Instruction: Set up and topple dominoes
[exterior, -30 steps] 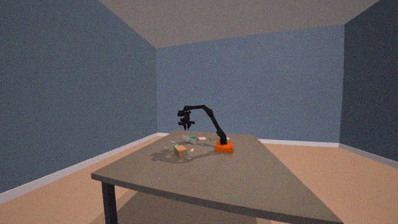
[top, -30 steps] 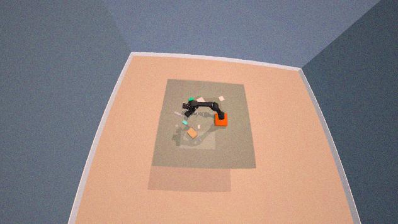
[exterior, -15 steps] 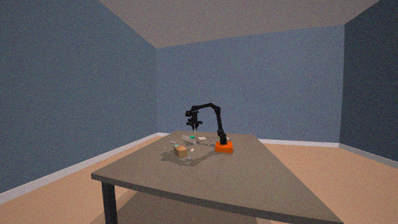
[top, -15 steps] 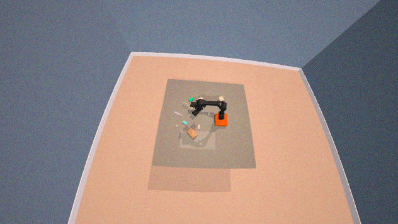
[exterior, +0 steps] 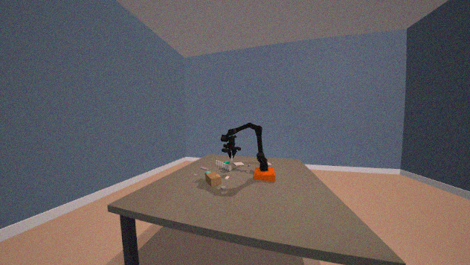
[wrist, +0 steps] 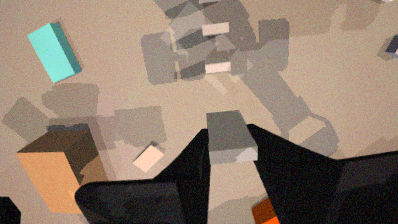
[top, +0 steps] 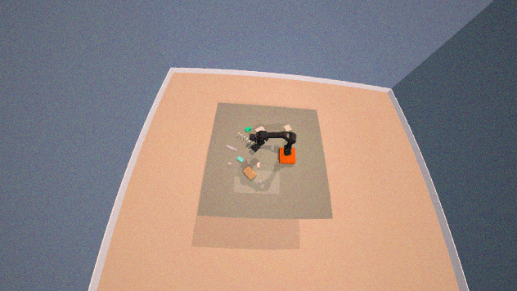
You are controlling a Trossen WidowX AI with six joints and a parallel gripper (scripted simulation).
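Fingers (top: 252, 152) (exterior: 231, 156) of the black gripper stand narrow, pinching a grey domino (wrist: 231, 131) by its sides, above the desk (top: 303, 196) (exterior: 297, 208) and near one end of the standing row (top: 245, 139) (exterior: 223, 165) (wrist: 217, 67). Being slim, it is probably light and stiff, easily tipped; a high, centred hold on its narrow side edges should suit. From its orange base (top: 287, 156) (exterior: 265, 174) the arm (top: 277, 135) (exterior: 259, 138) arches over, wrist bent so the gripper points down.
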